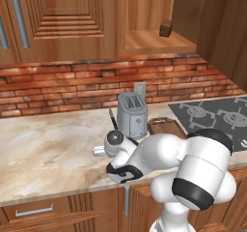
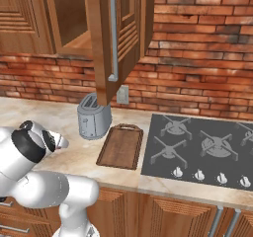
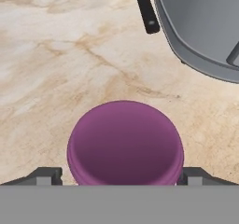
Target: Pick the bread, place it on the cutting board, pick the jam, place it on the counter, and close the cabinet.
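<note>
Purple jam jar (image 3: 125, 143) stands on the marbled counter (image 3: 56, 69) between the gripper's (image 3: 122, 175) spread, non-gripping fingers, near the toaster (image 3: 205, 27).

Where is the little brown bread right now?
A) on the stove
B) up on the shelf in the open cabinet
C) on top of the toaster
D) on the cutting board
B: the bread sits on the shelf of the open cabinet, high above the counter, while the cutting board beside the toaster has nothing on it.
</note>
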### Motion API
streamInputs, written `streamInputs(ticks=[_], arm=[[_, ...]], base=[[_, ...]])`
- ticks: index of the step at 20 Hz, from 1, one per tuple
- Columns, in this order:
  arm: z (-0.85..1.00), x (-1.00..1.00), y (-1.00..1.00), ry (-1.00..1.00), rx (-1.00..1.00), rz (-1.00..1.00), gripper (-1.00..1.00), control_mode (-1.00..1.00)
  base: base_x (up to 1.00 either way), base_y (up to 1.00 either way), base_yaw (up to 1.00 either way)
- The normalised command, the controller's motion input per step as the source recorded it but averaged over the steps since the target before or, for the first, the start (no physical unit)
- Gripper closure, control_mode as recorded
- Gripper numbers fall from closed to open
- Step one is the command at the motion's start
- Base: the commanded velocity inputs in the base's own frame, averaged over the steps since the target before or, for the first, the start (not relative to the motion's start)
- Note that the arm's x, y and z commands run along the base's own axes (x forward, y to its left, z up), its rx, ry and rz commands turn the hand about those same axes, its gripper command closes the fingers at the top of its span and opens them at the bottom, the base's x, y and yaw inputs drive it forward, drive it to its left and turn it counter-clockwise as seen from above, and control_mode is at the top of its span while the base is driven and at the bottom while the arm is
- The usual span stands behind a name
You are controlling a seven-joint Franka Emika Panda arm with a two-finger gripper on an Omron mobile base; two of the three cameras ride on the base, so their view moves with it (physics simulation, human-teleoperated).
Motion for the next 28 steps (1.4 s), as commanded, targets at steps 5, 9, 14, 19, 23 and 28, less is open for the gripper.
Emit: streamInputs(ticks=[5,9,14,19,23,28], arm=[[0.16,-0.01,0.00,0.00,0.00,0.00,-1.00,-1.00],[0.30,-0.05,-0.01,-0.05,0.00,0.00,-1.00,-1.00],[0.34,-0.11,-0.01,-0.09,0.00,0.00,-1.00,-1.00],[0.36,-0.12,-0.10,-0.07,0.00,0.00,-1.00,-1.00],[0.36,-0.14,-0.13,-0.07,0.00,0.00,-1.00,-1.00],[0.38,-0.08,-0.13,-0.06,0.00,0.00,-1.00,-1.00]], base=[[0.00,0.00,0.00],[0.00,0.00,0.00],[0.00,0.00,0.00],[0.00,0.00,0.00],[0.00,0.00,0.00],[0.00,0.00,0.00]])
